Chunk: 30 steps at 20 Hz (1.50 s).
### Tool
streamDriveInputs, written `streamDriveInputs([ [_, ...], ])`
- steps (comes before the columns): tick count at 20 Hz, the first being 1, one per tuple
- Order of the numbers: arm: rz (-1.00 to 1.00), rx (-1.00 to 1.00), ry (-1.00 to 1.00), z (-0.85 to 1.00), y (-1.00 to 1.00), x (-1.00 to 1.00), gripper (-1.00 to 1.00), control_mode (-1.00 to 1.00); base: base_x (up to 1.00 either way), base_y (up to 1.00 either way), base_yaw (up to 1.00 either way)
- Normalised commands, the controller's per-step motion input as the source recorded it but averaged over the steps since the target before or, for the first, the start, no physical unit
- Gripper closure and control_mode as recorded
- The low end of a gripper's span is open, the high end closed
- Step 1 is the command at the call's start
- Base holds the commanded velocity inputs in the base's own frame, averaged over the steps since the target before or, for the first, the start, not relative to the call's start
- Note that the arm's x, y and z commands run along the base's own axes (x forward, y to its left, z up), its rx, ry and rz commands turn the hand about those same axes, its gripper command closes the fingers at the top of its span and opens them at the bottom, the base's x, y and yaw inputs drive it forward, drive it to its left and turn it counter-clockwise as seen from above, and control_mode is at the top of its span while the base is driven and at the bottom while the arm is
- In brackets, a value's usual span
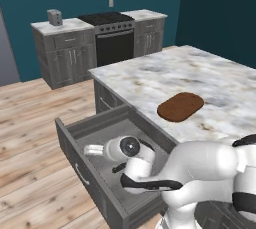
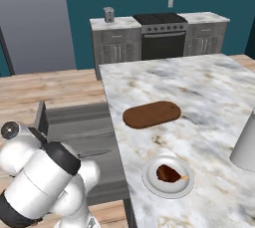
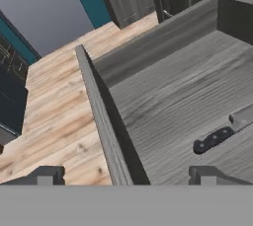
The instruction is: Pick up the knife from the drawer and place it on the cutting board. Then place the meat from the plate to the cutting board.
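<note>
The drawer (image 1: pixel 106 127) is pulled open below the island counter, also seen as the drawer (image 2: pixel 74 118). The knife (image 3: pixel 220 133) lies flat on its wood-grain floor, dark handle toward me and grey blade pointing away; the knife (image 1: pixel 119 168) is partly hidden by my arm. My gripper (image 3: pixel 126 175) hangs open and empty above the drawer's front wall, left of the knife, one finger over the floorboards and one over the drawer. The cutting board (image 2: pixel 152 114) lies bare on the marble counter. The plate (image 2: pixel 168 188) holds the meat (image 2: pixel 168 173) nearer the counter's front.
A grey cylindrical container (image 2: pixel 246 145) stands at the counter's right edge. Across the wooden floor, a stove (image 1: pixel 112 35) sits between grey cabinets on the far wall. My own arm (image 1: pixel 200 168) crowds the drawer's near end.
</note>
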Motion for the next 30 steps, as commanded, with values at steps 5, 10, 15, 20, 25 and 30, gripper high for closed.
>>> streamDriveInputs([
  [5,-0.10,0.00,0.11,1.00,-0.49,0.03,-1.00,-1.00,0.00,0.00,0.00],
  [10,-0.14,0.00,0.18,0.95,-0.51,0.09,-1.00,-1.00,0.00,0.00,0.00],
  [15,-0.21,0.00,0.21,0.12,-0.44,0.01,-1.00,-1.00,0.00,0.00,0.00],
  [20,-0.28,-0.03,0.04,-0.05,-0.10,-0.03,-1.00,-1.00,0.00,0.00,0.00],
  [25,-0.14,0.02,0.01,-0.08,-0.06,0.00,-1.00,-1.00,0.00,0.00,0.00],
  [30,0.00,0.13,0.00,-0.19,-0.19,0.00,-1.00,-1.00,0.00,0.00,0.00],
])
